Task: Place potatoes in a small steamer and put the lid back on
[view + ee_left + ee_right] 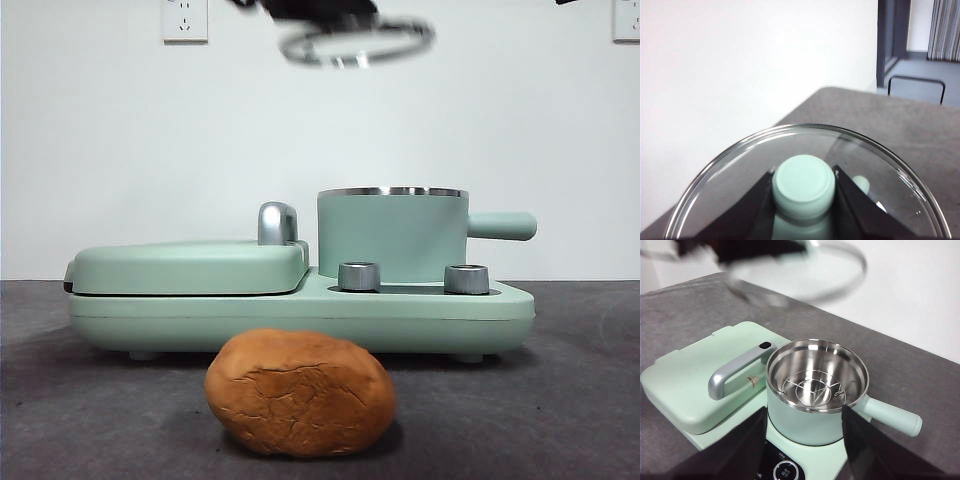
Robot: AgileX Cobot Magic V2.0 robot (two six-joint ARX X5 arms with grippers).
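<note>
Glass lid (355, 42) — gripped by left tool (803, 187), aloft | right tool (805, 440) open | potato (300, 392) before steamer (392, 235)

Bright even light, lid (355, 42) motion-blurred, soft shadow under potato (300, 393)

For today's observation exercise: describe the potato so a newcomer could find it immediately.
Start at the mint-green cooker on the grey table. In front of it, apart from it, lies the potato. It alone is orange-brown, oval, with cracked skin; the cooker's parts are green or steel.
</note>
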